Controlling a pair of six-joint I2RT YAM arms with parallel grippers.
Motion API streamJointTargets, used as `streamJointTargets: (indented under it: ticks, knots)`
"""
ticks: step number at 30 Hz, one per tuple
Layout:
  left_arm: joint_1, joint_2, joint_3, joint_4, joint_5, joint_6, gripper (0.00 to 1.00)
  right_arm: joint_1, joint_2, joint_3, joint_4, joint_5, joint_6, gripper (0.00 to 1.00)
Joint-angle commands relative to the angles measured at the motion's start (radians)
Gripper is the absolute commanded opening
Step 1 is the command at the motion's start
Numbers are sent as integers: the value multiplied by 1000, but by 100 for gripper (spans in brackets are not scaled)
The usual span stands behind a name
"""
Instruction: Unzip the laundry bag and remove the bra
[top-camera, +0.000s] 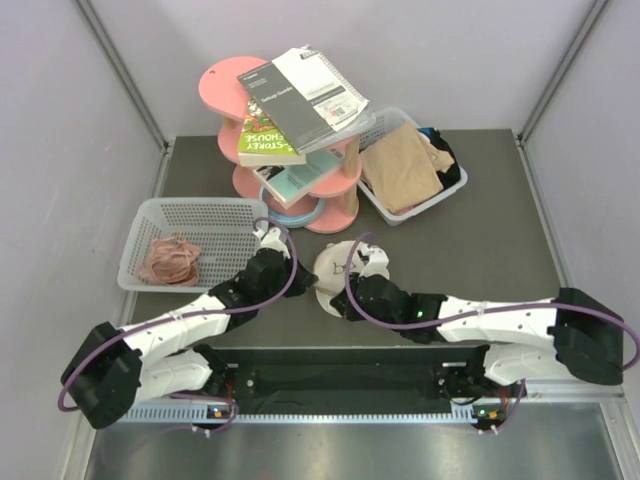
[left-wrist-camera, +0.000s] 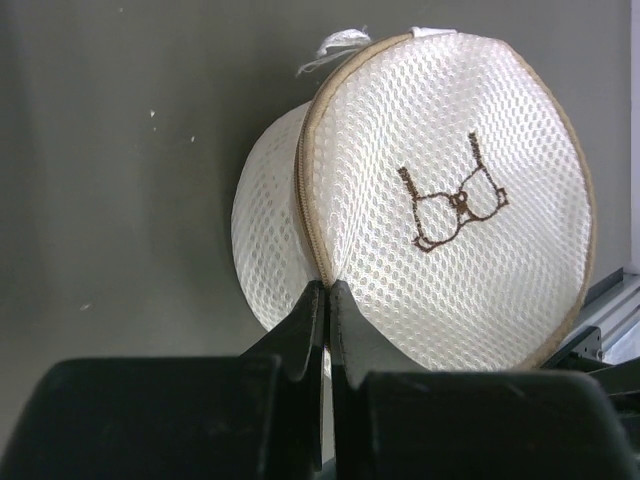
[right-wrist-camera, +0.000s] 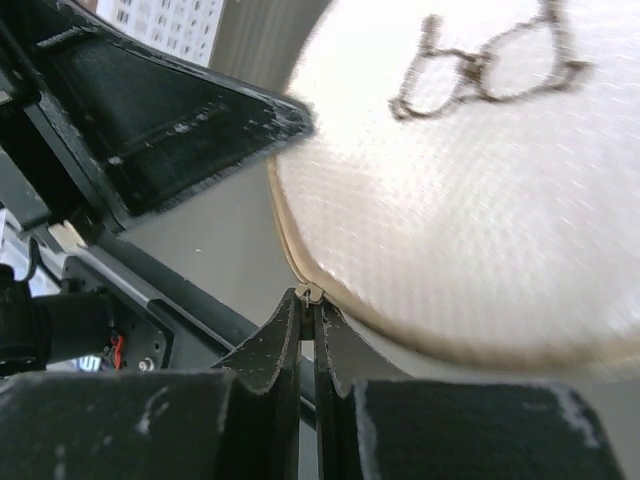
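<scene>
The laundry bag (top-camera: 335, 266) is a round cream mesh pouch with a dark bra outline on its face (left-wrist-camera: 455, 205), standing on the table between both grippers. My left gripper (left-wrist-camera: 327, 287) is shut on the bag's tan zipper seam at its lower edge; from above it sits at the bag's left side (top-camera: 303, 277). My right gripper (right-wrist-camera: 309, 297) is shut on the small metal zipper pull at the bag's rim, at the bag's near side (top-camera: 340, 301). The zipper looks closed. The bra is hidden inside the bag.
A white mesh basket (top-camera: 215, 215) with a pinkish-brown bundle (top-camera: 170, 260) stands at the left. A pink tiered stand (top-camera: 225, 85) with books is behind the bag. A clear bin (top-camera: 380, 210) with tan cloth (top-camera: 400, 165) is at the back right.
</scene>
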Motion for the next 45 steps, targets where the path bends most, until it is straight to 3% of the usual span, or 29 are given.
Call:
streamJointTargets:
  ticks: [1, 9, 18, 20, 21, 22, 24, 27, 33, 40, 45]
  knots:
    - [4, -6, 50, -14, -53, 51, 0, 2, -107, -25, -138, 115, -9, 0]
    - [4, 48, 84, 41, -32, 77, 0, 2, -102, -28, -152, 108, -37, 0]
    - [7, 151, 225, 29, -23, 143, 2, 4, -10, -4, -26, 19, -46, 0]
    - [7, 141, 239, 20, -17, 143, 20, 4, 8, 1, 4, -3, -45, 0]
    - [7, 132, 242, 9, -18, 144, 41, 4, 28, 8, 33, -24, -43, 0]
    - [7, 125, 241, 3, -17, 141, 52, 5, 39, 13, 44, -30, -43, 0]
    - [6, 94, 224, -23, -21, 137, 67, 5, 68, 30, 70, -50, -39, 0]
    - [6, 39, 180, -51, -33, 114, 72, 4, 99, 48, 103, -65, -37, 0]
    - [6, -89, 45, -42, -14, 17, 72, 2, 163, 125, 107, -78, -71, 0]
    - [6, -130, -28, -17, 16, -49, 69, 4, 209, 162, 118, -101, -79, 0]
    - [6, -119, -52, 24, 25, -64, 56, 4, 208, 154, 126, -104, -68, 0]
